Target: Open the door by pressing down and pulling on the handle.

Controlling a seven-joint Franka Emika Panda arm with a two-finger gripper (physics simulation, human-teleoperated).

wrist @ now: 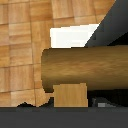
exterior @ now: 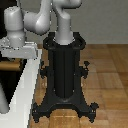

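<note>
1. The handle [wrist: 85, 70] is a round tan wooden bar on a short square stem [wrist: 70, 95]. It fills about a quarter of the wrist view, so the camera is very near it. In the exterior view it shows only as a thin tan strip [exterior: 7, 65] at the exterior view's far left, just under the gripper [exterior: 19, 50].
2. The door [exterior: 5, 87] is a dark panel at the exterior view's left edge, with its white frame [exterior: 27, 85] running beside it towards the near side. It looks shut or nearly so, but too little of it shows to be sure.
3. Handling, as a judgement: the bar looks rigid and smooth. A round, polished surface may let the pads slip when pulling. A hold well out along the bar, away from the stem, should give the most leverage for the downward press. The door itself probably swings stiffly on its hinge rather than flexing.
4. Gripper state: I cannot tell. No fingers show plainly in either view, so whether it is parted, closed or clasping the bar stays unknown.
5. Counts: one door, one handle, one stem, one white frame, one arm with one gripper, and one black pedestal [exterior: 65, 75] standing on the wooden floor [exterior: 112, 75].
</note>
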